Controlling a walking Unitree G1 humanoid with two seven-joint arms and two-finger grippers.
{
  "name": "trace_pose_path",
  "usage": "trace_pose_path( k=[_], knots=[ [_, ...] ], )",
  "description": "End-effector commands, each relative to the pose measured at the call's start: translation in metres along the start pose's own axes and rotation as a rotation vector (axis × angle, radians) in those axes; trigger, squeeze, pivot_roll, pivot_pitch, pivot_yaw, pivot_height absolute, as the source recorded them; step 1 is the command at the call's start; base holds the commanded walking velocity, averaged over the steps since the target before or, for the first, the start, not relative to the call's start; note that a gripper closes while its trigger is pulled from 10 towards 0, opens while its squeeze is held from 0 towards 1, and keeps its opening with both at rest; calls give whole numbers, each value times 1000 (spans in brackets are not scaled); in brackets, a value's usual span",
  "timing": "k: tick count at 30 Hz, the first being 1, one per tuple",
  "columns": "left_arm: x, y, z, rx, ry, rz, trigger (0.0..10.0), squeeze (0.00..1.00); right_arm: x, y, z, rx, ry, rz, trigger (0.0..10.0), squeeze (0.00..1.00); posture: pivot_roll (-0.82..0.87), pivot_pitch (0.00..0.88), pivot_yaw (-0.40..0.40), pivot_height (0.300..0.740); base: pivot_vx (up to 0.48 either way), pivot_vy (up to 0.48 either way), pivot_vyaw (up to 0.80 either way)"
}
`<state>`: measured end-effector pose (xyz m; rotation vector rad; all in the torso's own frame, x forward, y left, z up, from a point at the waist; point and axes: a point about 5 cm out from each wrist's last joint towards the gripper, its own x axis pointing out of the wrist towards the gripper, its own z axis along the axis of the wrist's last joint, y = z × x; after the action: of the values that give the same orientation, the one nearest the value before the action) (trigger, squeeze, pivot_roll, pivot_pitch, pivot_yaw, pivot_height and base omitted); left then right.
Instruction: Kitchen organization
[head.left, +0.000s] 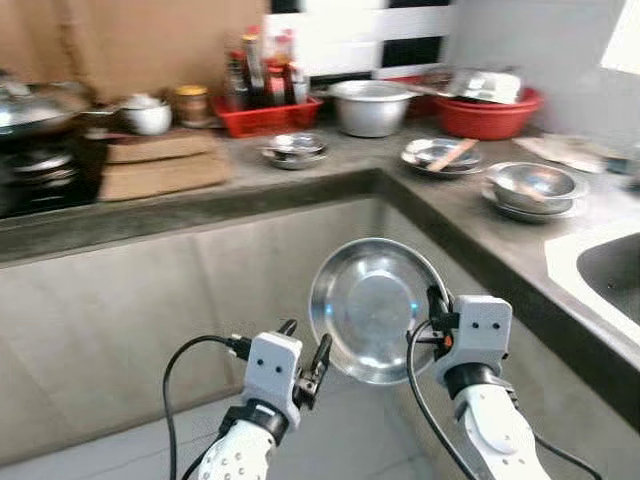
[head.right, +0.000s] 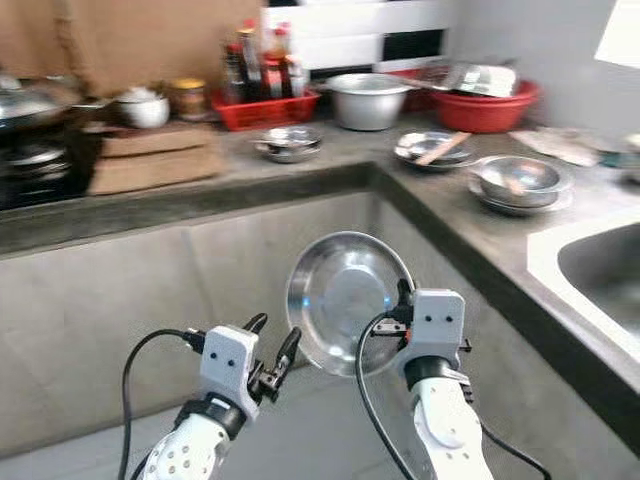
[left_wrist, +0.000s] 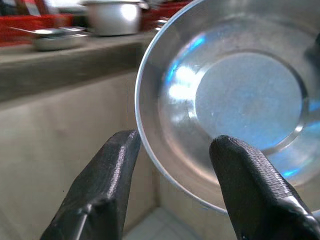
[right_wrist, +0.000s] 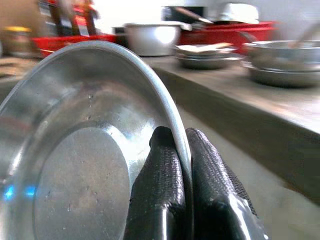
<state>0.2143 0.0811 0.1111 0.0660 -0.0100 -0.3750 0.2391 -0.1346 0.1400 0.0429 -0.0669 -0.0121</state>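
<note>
With our right claw pinching the steel plate by its rim at 3 o'clock and our left claw spread beside it, we judge the next move is carrying it up to the counter.

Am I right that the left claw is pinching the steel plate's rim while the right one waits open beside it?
No, the sides are swapped. The right claw pinches the steel plate by its rim, as the right wrist view shows. The left claw waits open beside it.
</note>
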Motion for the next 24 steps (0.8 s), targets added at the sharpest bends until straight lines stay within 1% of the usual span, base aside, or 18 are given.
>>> trace_pose_path(
  k=[1,4,7,12,24],
  knots=[
    [1,1,2,1,-10,2,10000,0,1,2,9,6,-42,0,10000,0,23,0,-30,740,0,0,-788],
    [0,1,2,0,-7,-2,10000,0,-1,-1,8,-2,-41,-23,10000,0,22,0,-29,740,0,185,-788],
    [1,0,2,-1,-7,-5,10000,0,-2,-2,8,-4,-39,-31,10000,0,21,0,-26,740,0,441,-783],
    [1,1,3,-1,-9,-9,10000,0,-3,0,7,0,-36,-33,10000,0,24,0,-25,740,0,433,-781],
    [1,2,3,-1,-5,-7,10000,0,-2,1,7,3,-34,-39,10000,0,26,0,-24,740,0,0,-777]
  ],
)
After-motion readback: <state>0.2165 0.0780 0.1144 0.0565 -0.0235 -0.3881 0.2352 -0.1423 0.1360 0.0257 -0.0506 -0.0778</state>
